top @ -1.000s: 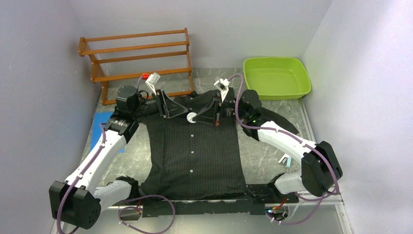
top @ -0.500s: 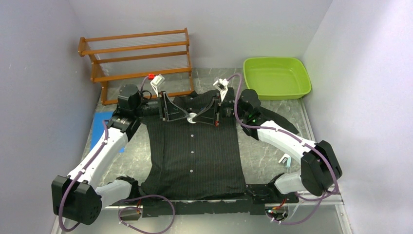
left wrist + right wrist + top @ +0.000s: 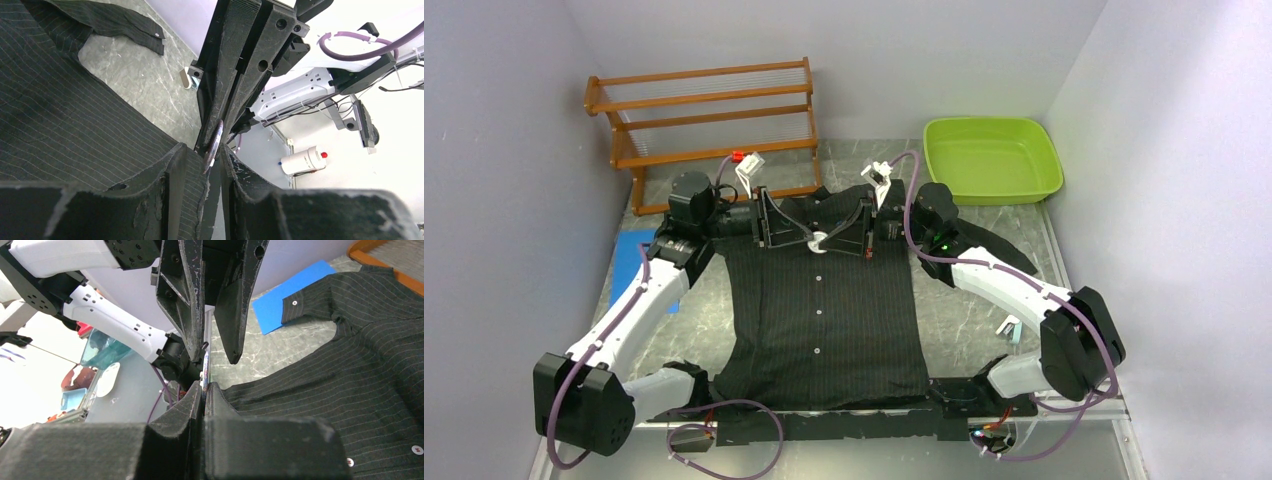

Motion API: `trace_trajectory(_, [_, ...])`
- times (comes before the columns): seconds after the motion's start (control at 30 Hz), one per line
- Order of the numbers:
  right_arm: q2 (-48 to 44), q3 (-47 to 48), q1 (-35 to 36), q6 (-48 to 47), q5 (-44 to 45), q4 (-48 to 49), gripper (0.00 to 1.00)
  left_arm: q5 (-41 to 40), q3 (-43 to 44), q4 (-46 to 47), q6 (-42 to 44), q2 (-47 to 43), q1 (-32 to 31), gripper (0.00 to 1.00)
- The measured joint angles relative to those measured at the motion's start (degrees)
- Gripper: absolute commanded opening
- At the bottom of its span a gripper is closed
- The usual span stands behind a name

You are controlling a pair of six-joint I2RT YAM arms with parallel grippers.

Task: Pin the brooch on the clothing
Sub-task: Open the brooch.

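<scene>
1. Clothing [image 3: 824,320]: lies flat on the table [image 3: 969,320], buttons up, collar at the far end.
2. Left gripper [image 3: 214,357]: hovers over the collar, fingers slightly parted either side of the brooch [image 3: 212,147].
3. Right gripper [image 3: 204,390]: faces the left one, pressed together on the brooch's edge.
4. Brooch: small white disc, over the placket's top, near the collar.

the shirt [image 3: 824,320] is showing black with thin pale pinstripes, its buttons [image 3: 415,450] gleaming white. the counter [image 3: 969,300] is showing mottled grey-green. a lime green tub [image 3: 992,160] is sitting at the far right corner, a reddish-brown rack [image 3: 704,110] at the far left, a blue sheet [image 3: 629,250] at the left edge. the brooch [image 3: 818,240] is looking pale. the left arm [image 3: 629,315] and the right arm [image 3: 1009,283] are showing white, trailing purple cables [image 3: 736,403].
</scene>
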Motion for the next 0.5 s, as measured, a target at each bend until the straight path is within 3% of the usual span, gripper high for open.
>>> trace_trajectory(0.3, [0.8, 0.0, 0.0, 0.4, 0.0, 0.0, 0.0, 0.4, -0.7, 0.1, 0.0, 0.2, -0.1, 0.38])
trace_trajectory(0.5, [1.1, 0.0, 0.0, 0.5, 0.0, 0.0, 0.0, 0.4, -1.0, 0.0, 0.5, 0.5, -0.6, 0.17])
